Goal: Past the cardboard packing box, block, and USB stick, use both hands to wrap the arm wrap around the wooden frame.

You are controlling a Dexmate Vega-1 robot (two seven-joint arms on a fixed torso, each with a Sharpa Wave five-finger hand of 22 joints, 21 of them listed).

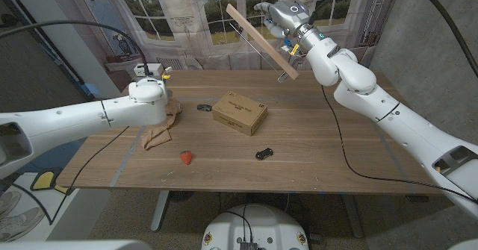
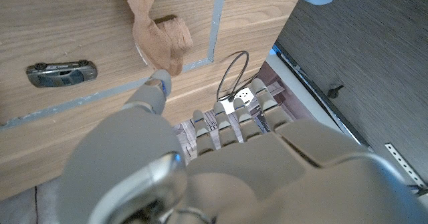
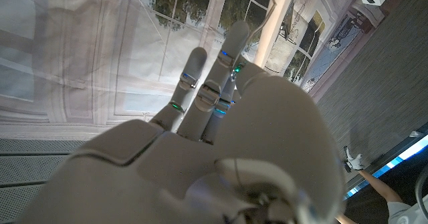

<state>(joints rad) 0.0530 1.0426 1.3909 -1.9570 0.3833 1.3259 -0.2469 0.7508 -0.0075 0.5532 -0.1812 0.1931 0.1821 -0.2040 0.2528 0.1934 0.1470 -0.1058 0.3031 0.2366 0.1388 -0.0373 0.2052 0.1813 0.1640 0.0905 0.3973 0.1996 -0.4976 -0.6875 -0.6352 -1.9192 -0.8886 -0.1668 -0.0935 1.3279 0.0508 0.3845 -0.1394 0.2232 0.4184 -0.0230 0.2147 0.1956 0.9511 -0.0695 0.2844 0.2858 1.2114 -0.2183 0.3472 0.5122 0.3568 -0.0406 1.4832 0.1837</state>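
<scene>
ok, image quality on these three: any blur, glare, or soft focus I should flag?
Head view: evenly lit and sharp, wooden frame and box crisp, soft shadows only. Left wrist view: left hand up close is blurred, the arm wrap is sharper. Right wrist view: right hand soft, backdrop bright and washed out.

Wooden table (image 1: 314,160), window-print curtain (image 1: 187,11), grey floor (image 2: 374,57)
</scene>
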